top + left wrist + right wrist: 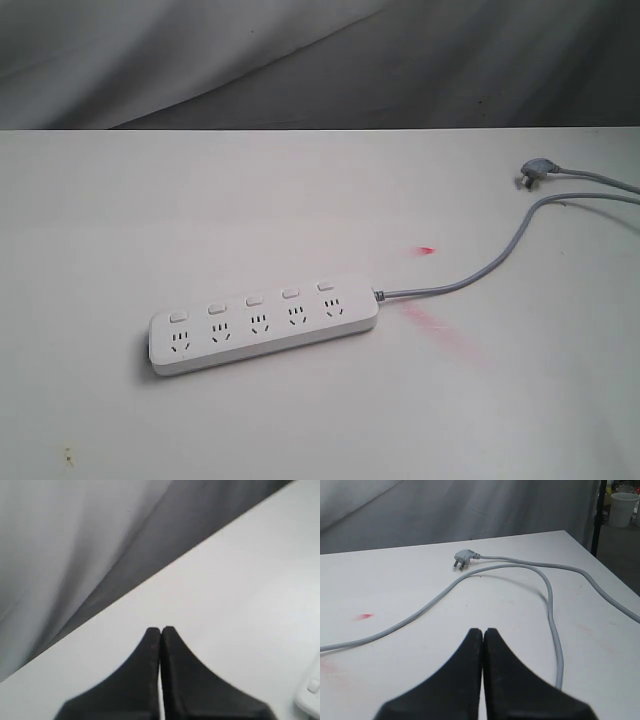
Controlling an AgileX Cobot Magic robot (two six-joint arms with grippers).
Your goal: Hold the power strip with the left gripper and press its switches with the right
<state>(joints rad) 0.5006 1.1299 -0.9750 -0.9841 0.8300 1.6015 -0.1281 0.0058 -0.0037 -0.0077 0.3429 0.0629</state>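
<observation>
White power strip (265, 325) lies mid-table (90, 220), unheld; left gripper (160, 630) and right gripper (483, 631) both clenched on nothing. Press before pinning it, and that light bar could skid.

Power strip (265, 325): smooth white plastic, slight sheen. Cord (430, 291) ahead of the right jaws: grey matt sheath, rubbery-looking. Plug (464, 556): grey plastic, metal-looking prongs (459, 566). Tabletop (100, 220): white, matt, smooth, faint red smears. Backdrop (300, 60) beyond the jaws: grey matt cloth, creased. Jaws of left gripper (160, 629) and right gripper (482, 630): black, matt, smooth.
</observation>
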